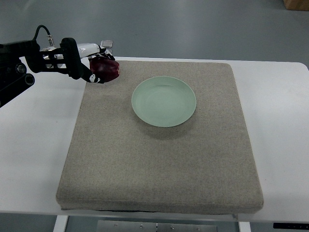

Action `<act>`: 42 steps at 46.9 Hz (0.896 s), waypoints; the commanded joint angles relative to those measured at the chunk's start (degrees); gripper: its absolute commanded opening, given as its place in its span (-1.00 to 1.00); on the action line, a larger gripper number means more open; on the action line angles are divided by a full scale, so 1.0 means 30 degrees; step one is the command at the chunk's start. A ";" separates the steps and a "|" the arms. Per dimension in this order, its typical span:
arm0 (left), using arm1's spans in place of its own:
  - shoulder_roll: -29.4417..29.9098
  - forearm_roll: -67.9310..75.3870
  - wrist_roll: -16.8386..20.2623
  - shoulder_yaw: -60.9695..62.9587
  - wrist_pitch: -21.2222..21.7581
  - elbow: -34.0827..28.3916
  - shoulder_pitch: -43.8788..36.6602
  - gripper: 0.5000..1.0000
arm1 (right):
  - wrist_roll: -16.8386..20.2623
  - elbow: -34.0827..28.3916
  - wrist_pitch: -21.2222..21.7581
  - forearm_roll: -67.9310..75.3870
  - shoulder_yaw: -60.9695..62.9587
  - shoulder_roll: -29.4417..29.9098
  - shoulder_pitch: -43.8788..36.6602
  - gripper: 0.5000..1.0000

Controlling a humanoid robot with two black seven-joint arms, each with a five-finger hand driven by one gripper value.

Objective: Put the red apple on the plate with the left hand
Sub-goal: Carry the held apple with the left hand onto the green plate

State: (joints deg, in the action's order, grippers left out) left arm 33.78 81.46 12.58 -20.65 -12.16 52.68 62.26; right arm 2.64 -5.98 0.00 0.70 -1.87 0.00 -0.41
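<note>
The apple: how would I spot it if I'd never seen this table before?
Find the grey mat covering the white table. At its far left corner, the robot's black left hand grips a dark red apple, left of the pale green plate. It is the only red thing there.

A white bench (280, 145) carries a square grey-beige fabric mat (159, 159) covering most of its top. Grey floor (193, 24) lies beyond the far edge.
</note>
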 commanded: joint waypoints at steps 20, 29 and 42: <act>-0.1152 -0.0172 -0.0208 -0.0117 -0.1836 0.2127 0.1805 -1.00 | 0.0029 0.0000 0.0000 0.0000 0.0009 0.0000 0.0019 0.72; -0.2763 0.0180 -0.0267 0.0000 -0.1807 0.1893 0.1483 -1.00 | 0.0000 0.0000 0.0000 0.0000 0.0009 0.0000 0.0019 0.73; -0.4697 0.0677 -0.0443 0.0029 -0.1514 0.0809 0.0136 -1.00 | 0.0029 0.0000 0.0000 0.0000 -0.0020 0.0000 0.0019 0.72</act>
State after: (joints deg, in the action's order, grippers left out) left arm 20.51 82.73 11.25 -20.56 -16.71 56.07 63.43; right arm 2.66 -5.98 0.00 0.70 -1.86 0.00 -0.37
